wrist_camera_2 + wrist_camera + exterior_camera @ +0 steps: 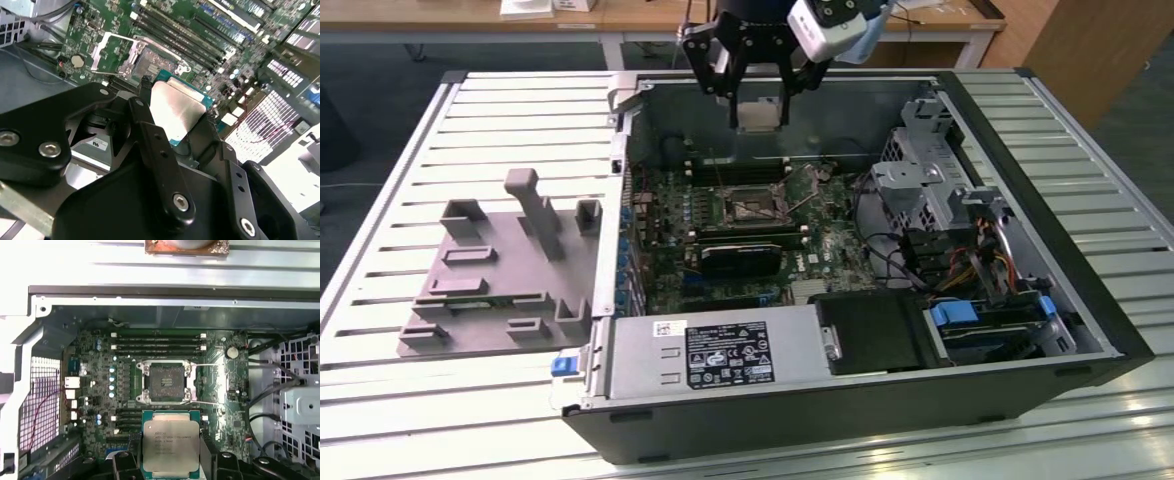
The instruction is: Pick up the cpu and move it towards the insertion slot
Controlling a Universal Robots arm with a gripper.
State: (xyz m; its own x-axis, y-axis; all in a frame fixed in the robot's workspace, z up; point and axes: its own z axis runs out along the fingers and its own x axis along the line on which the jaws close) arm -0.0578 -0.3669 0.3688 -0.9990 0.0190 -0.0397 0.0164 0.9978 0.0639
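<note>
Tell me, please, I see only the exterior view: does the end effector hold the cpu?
Observer: Yes. In both wrist views the cpu sits clamped in the end effector, silver top showing.
Operator: Is the slot free?
Observer: In the first wrist view the slot has a bare dark centre with nothing in it.
Operator: Is the cpu over it?
Observer: No. In the first wrist view the cpu shows beside the slot and does not cover it.
</note>
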